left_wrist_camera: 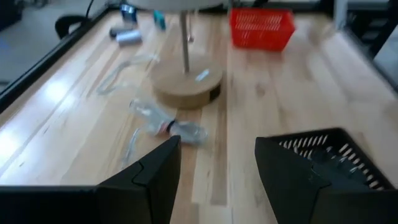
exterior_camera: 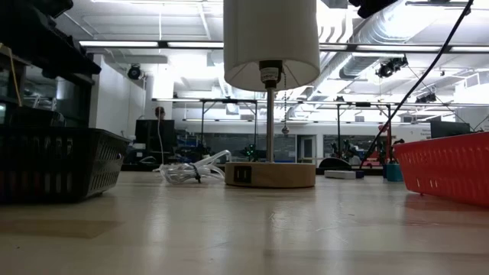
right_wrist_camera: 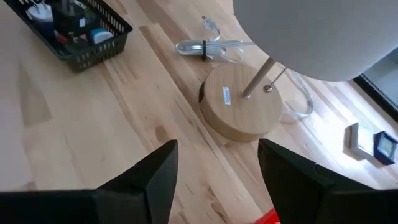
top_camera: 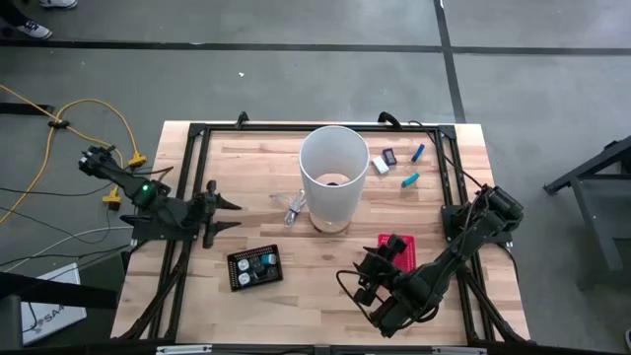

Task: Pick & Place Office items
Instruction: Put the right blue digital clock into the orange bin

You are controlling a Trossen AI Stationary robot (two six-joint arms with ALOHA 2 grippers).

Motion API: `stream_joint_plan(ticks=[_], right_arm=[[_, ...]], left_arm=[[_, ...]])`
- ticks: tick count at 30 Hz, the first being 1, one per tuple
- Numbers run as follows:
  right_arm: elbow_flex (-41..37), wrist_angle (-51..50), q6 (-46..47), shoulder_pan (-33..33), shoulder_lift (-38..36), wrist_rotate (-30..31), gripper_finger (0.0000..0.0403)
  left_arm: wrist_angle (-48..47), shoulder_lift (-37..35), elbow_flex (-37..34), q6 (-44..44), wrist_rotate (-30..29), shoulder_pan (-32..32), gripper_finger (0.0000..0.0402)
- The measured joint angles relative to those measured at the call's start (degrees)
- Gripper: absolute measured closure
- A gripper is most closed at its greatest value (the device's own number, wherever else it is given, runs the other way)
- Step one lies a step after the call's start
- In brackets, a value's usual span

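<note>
From the high view I read the white cylinder (top_camera: 333, 177) as a bin, but the low view shows it's a lamp: shade on a thin stem over a round wooden base (exterior_camera: 270, 173). Coiled clear cable (exterior_camera: 191, 169) lies just beside the base.

Office items sit on the far right of the table (top_camera: 256, 237): white block (top_camera: 381, 165), small black piece (top_camera: 389, 156), two blue sticks (top_camera: 418, 152) and (top_camera: 409, 179). More small pieces are in the black basket (top_camera: 255, 266), seen best from the right wrist (right_wrist_camera: 78, 28).

Left gripper (top_camera: 219, 213) hovers left of the lamp, fingers (left_wrist_camera: 146, 177) half open, empty. Right gripper (top_camera: 373, 273) is above the red basket (top_camera: 402, 247), also half open, nothing held.
</note>
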Motion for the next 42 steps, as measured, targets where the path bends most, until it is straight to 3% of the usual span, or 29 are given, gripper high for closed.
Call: stream_joint_plan(ticks=[6,11,20,29,42], right_arm=[[-0.01,0.22,0.02,0.07,0.0,0.79,0.0195],[-0.01,0.19,-0.02,0.07,0.0,1.51,0.0195],[0.01,0.21,-0.02,0.07,0.0,2.97,0.0195],[0.03,0.22,-0.13,0.07,0.0,3.01,0.0195],[0.03,0.17,-0.18,0.07,0.0,3.03,0.0195]], left_arm=[[2.64,-9.77,-5.51,1.74,0.34,-0.51,0.0202],[7.76,-16.99,-9.23,6.16,9.17,-0.51,0.0202],[17.02,-16.85,-12.63,5.91,15.93,-0.55,0.0202],[31.24,-16.82,-19.52,7.91,15.44,-0.5,0.0202],[31.03,-15.16,-20.5,8.11,14.37,-0.49,0.0202]])
